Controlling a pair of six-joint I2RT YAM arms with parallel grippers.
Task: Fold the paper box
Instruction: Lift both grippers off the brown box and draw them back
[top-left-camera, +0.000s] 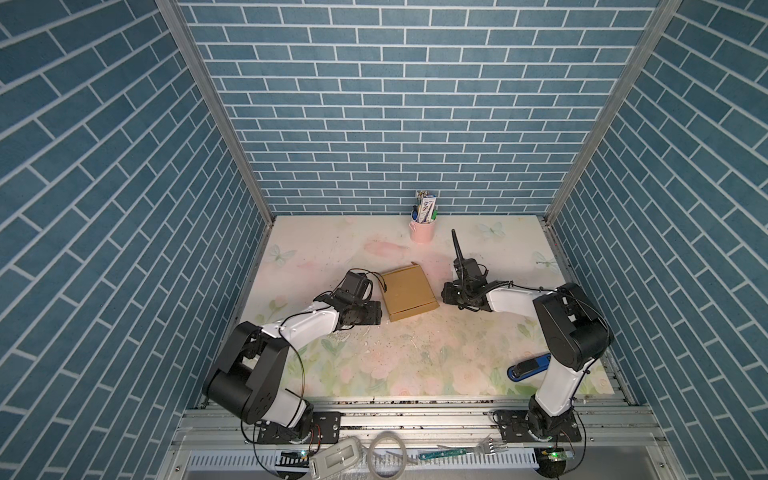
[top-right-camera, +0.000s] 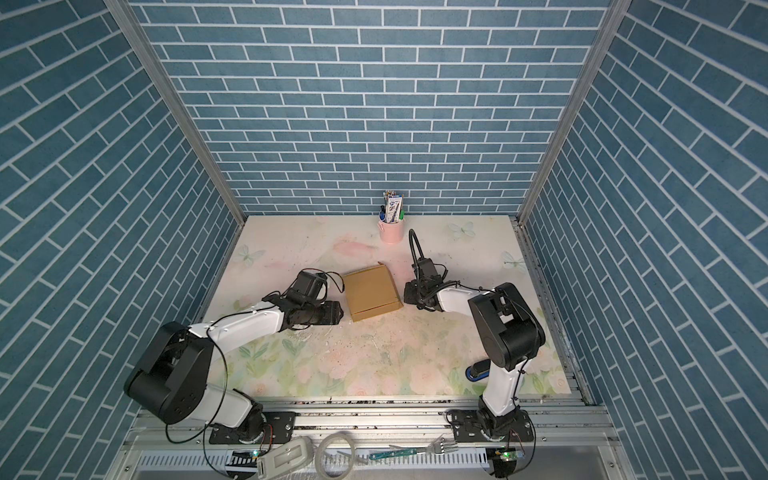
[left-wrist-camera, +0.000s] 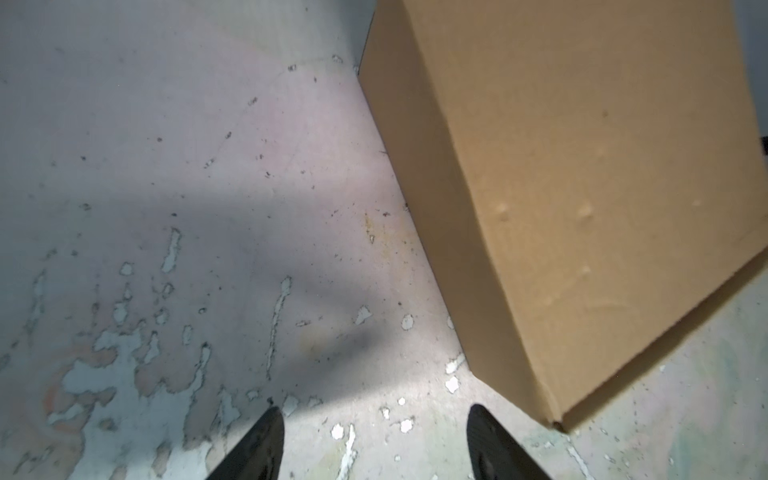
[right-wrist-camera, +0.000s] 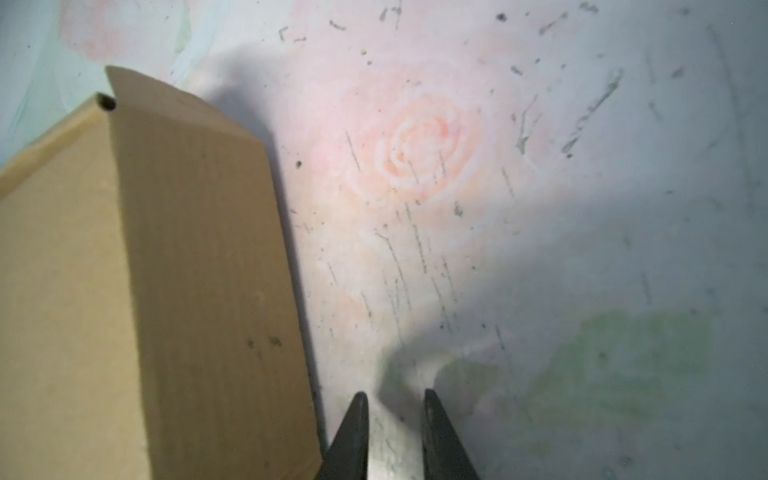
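**Left arm.** In both top views the left arm reaches in from the near left corner of the floral table mat (top-left-camera: 415, 365). The left gripper (top-left-camera: 376, 318) sits low over the mat, just beside the near left corner of the paper box (top-left-camera: 409, 293). In the left wrist view its fingers (left-wrist-camera: 257, 440) are spread wide apart. Only bare, worn mat lies between them, and the box wall (left-wrist-camera: 449, 249) stands just off one fingertip, not touching it.

**Paper box.** The box lies flat on the mat near the middle of the table, between the two grippers. It is folded up into a shallow squarish form with the lid down. A small flap tip (right-wrist-camera: 114, 81) projects at its far right corner.

**Background item.** A pink cup (top-left-camera: 422, 232) holding pens stands at the rear wall, well apart from the box.

**Right arm.** The right gripper (top-left-camera: 445, 293) is positioned just beside the right side wall of the box. In the right wrist view its fingers (right-wrist-camera: 353, 436) are drawn near together with a narrow gap that holds nothing.

**Near right corner.** A blue stapler (top-left-camera: 528, 368) lies on the mat, partly behind the right arm.
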